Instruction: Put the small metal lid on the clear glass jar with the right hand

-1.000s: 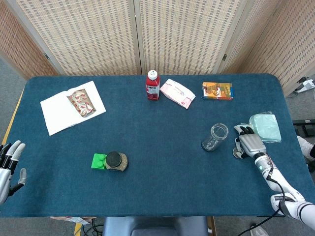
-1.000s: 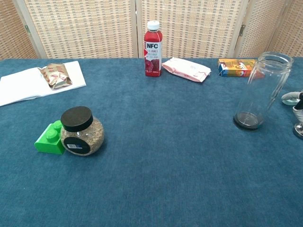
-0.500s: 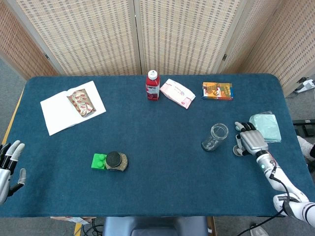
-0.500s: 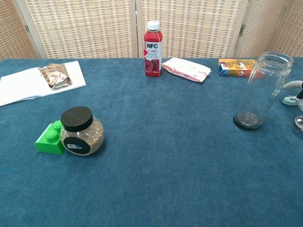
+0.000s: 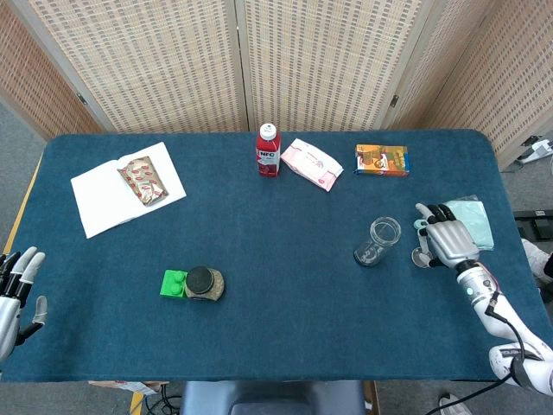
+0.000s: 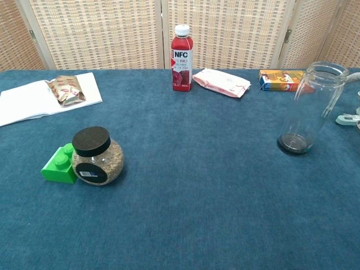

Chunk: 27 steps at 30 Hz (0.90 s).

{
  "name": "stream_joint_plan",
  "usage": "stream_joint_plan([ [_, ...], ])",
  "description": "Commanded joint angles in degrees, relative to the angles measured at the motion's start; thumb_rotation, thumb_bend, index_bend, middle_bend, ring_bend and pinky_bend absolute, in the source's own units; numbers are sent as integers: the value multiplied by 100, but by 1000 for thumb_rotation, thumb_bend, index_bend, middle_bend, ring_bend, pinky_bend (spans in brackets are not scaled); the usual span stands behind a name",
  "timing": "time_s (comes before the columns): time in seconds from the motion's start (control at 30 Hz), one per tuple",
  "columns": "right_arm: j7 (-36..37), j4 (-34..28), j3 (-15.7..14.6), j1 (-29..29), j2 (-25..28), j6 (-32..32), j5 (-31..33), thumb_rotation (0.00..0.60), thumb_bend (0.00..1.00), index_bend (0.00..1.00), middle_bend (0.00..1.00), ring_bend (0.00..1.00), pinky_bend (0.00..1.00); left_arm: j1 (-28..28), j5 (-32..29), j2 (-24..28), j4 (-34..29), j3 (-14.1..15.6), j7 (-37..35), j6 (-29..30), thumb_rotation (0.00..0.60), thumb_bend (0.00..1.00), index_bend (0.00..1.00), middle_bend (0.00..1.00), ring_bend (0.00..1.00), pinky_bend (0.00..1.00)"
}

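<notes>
Tabletop [image 5: 285,285]: blue cloth, one, carrying everything below.
Booklet [image 5: 104,203]: one, open at the far left, with one snack packet [image 5: 142,181] lying on it.
Right hand [image 5: 448,243]: one in view at the right edge, just right of the jar. Over the last second it has risen and drifted toward the far side, off the spot where it pressed down near the lid.
Fingers [image 5: 429,226]: curled over the lid; whether they truly grasp it I cannot tell.
Left hand [image 5: 15,290]: at the near left edge, fingers released and apart, holding nothing.
Clear glass jar [image 5: 377,241]: one, upright and open-mouthed, right of centre.
Small metal lid [image 5: 422,257]: one, a pale disc showing at the hand's left edge, beside the jar, not on it.
Meaning: the pick-up looks to be under way; carrying the lid left over the jar mouth remains.
Others: one red juice bottle [image 5: 268,150], one pink pouch [image 5: 311,163], one orange box [image 5: 382,160], one pale green pack [image 5: 471,221], one green block [image 5: 174,284], one black-capped grain jar [image 5: 203,284].
</notes>
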Motion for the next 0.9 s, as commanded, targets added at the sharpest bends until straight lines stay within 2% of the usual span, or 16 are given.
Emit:
stream_joint_plan([
  [0.03,-140,-385,86,-1,290,117,79,600,305,695,54,0,0,0,-1,-5,-1,3,23,-9,600,539,0,58,0,0],
  [0.6,-786,-2047,458,194,1350,396,476,600,305,695,54,0,0,34,4,19,-32,-18,4,73,600,539,0,59,0,0],
  [0.9,-958,-2511,593,326,1642,455,665,600,305,695,54,0,0,48,6,35,-43,-24,-21,98,600,539,0,58,0,0],
])
